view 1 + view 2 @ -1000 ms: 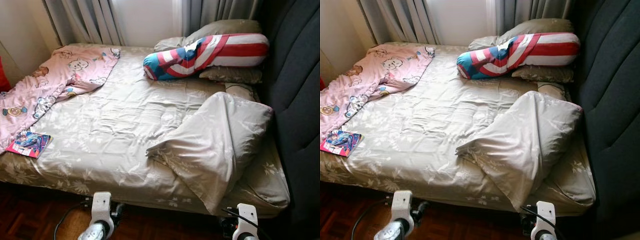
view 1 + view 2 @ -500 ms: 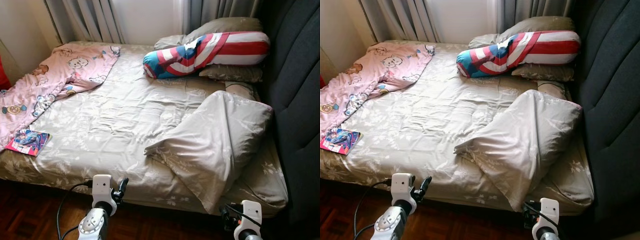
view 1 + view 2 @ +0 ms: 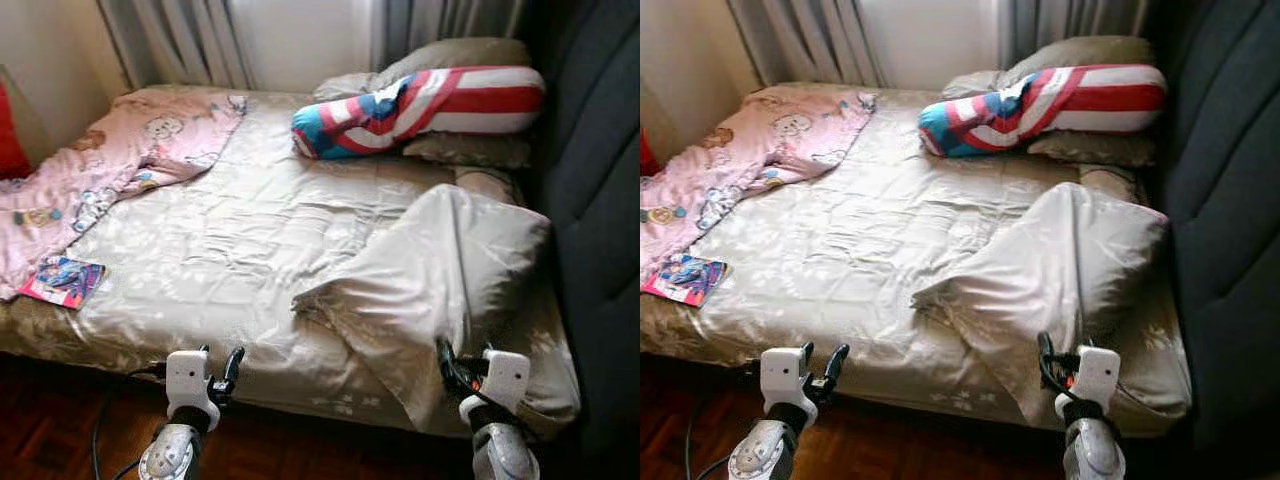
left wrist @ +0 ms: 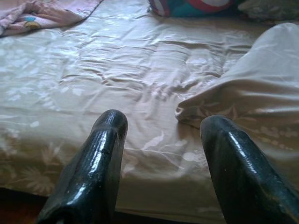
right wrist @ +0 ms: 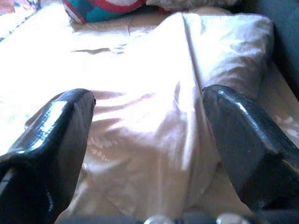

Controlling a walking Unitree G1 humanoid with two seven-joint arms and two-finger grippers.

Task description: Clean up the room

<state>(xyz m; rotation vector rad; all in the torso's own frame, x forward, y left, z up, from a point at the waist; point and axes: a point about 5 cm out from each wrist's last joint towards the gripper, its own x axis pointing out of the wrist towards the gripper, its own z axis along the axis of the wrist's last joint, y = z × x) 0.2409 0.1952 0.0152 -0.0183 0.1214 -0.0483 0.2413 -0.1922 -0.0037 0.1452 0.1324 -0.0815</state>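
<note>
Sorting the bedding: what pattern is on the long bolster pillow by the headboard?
Red and white stripes with blue; the bolster pillow shows best in the left eye view.

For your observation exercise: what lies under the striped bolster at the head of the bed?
The striped bolster rests on beige pillows, one below and one behind it. What lies beneath those pillows is covered.

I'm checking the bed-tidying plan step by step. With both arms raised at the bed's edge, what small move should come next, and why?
Probably ease the right gripper forward onto the folded-back duvet corner. Its fingers are open and the rumpled flap lies directly ahead, while the left gripper, also open, faces flat duvet.
</note>
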